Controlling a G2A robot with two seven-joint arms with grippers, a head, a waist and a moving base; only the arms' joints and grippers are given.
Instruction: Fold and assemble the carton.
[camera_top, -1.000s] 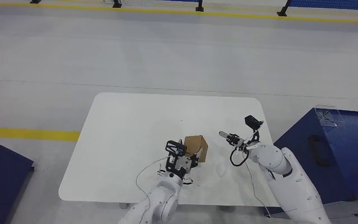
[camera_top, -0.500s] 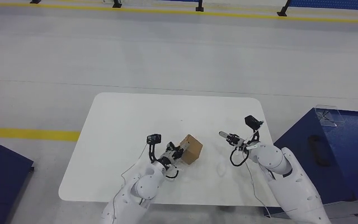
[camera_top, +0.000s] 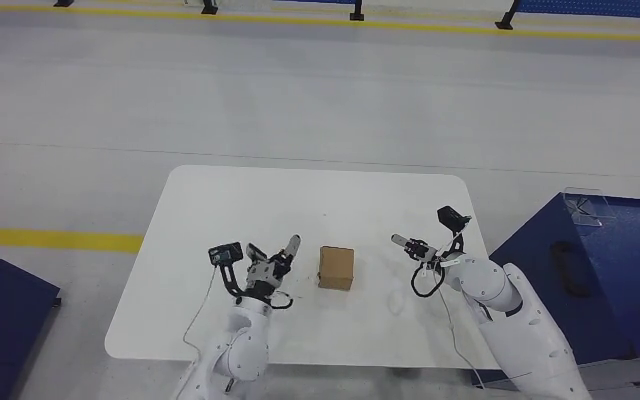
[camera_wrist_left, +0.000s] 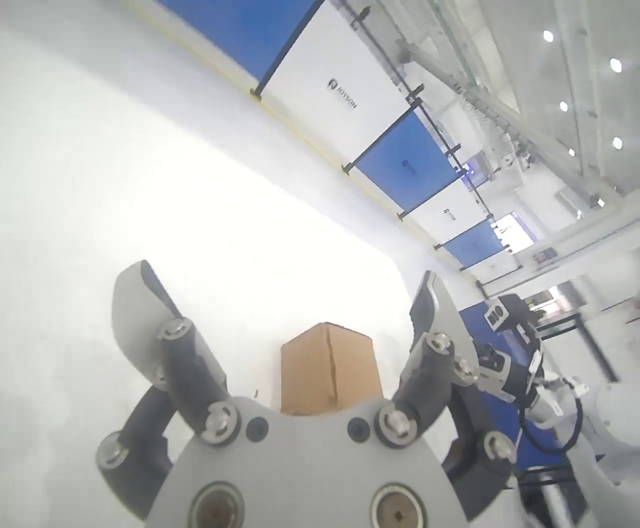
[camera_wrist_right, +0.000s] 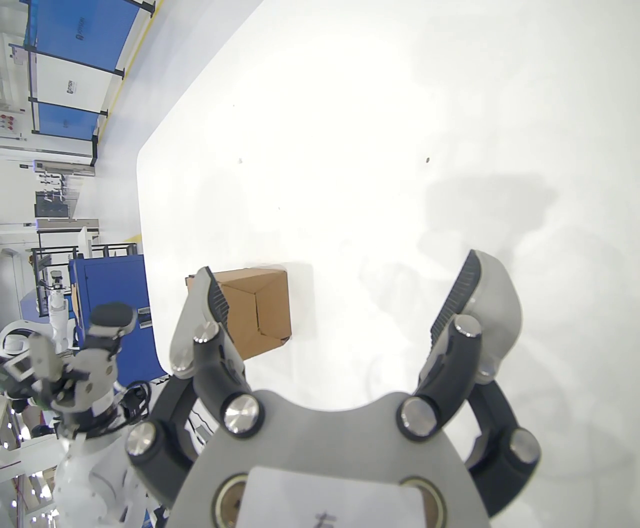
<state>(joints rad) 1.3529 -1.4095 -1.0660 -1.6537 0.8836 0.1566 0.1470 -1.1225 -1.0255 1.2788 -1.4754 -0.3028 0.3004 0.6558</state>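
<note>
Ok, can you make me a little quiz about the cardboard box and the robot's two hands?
1. True or false: the left hand is squeezing the carton.
2. What does the carton stand on? A) the white table B) a blue cart C) the floor
3. Fill the gap: the right hand is ____ (open or shut).
Key: 1 false, the carton stands free between the two hands and neither touches it. 2 A. 3 open.
</note>
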